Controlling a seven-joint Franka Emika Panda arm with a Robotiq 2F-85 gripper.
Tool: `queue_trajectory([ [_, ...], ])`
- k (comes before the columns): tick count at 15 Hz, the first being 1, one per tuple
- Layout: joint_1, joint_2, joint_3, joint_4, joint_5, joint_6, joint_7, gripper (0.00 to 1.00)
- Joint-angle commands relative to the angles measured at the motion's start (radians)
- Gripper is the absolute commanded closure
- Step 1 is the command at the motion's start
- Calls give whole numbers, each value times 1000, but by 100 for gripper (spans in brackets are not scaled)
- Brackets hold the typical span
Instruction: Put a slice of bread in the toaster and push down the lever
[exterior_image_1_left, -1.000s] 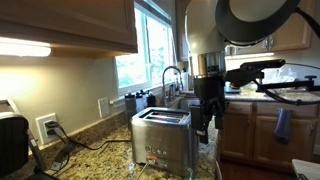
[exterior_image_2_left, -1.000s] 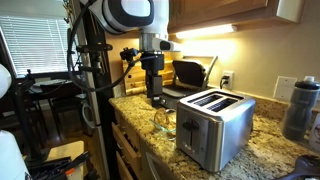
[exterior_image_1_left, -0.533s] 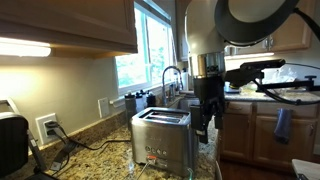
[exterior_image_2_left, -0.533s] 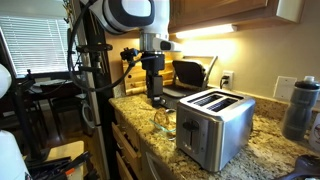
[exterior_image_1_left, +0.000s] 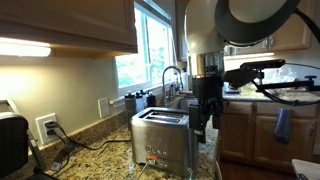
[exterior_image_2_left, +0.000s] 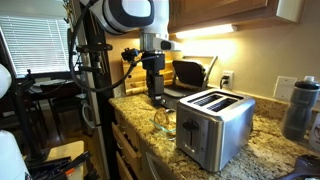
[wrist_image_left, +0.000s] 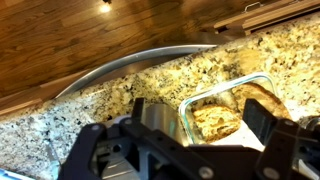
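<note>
A home kitchen. The toaster (exterior_image_1_left: 161, 138) sits near a speckled granite countertop's (exterior_image_1_left: 95, 157) front edge, wooden cabinets (exterior_image_1_left: 70, 22) above. A faucet (exterior_image_1_left: 166, 76) stands at its far edge below a window (exterior_image_1_left: 152, 45).

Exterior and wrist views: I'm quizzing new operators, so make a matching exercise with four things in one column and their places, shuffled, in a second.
Things:
1 toaster
2 pincer
3 bread
4 faucet

Places:
A in the dish
B by the window
C on the counter, beside the dish
D hanging open well above the dish

Pairs: 1-C; 2-D; 3-A; 4-B
</note>
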Motion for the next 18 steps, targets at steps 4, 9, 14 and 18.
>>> queue_trajectory([
  [4,48,-10,33,-25,15,116,-8,0],
  [9,82,-5,96,-32,-13,177,11,0],
  [14,91,26,145,-36,-27,250,24,0],
  [18,82,88,163,-28,-48,303,47,0],
])
